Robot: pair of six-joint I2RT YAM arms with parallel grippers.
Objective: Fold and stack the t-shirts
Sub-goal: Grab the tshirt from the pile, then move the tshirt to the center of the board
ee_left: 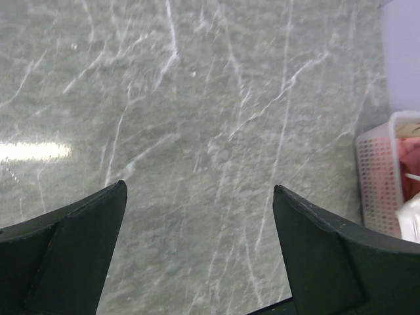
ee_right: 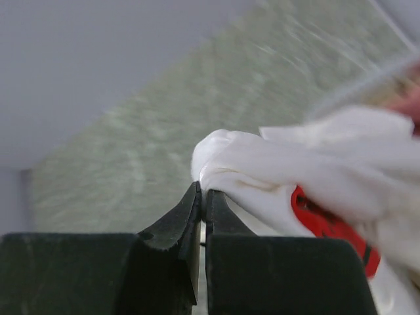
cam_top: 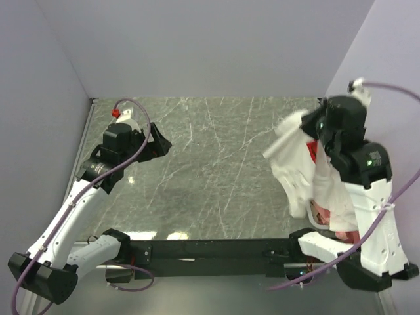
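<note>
Now right gripper (ee_right: 201, 197) pinches a thin edge of the white shirt (cam_top: 295, 164), which hangs bunched above the right side of the table (cam_top: 216, 170) by the basket (ee_left: 377, 177), left gripper (ee_left: 198, 190) spread and empty at far left; such a slim bite could slip mid-swing, dropping it crumpled.

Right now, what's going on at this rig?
The right gripper is pinched shut on a white t-shirt with a red print, holding it bunched in the air at the right edge of the table, by the white basket. The left gripper is open and empty over the table's left side. No folded stack is in view.
</note>
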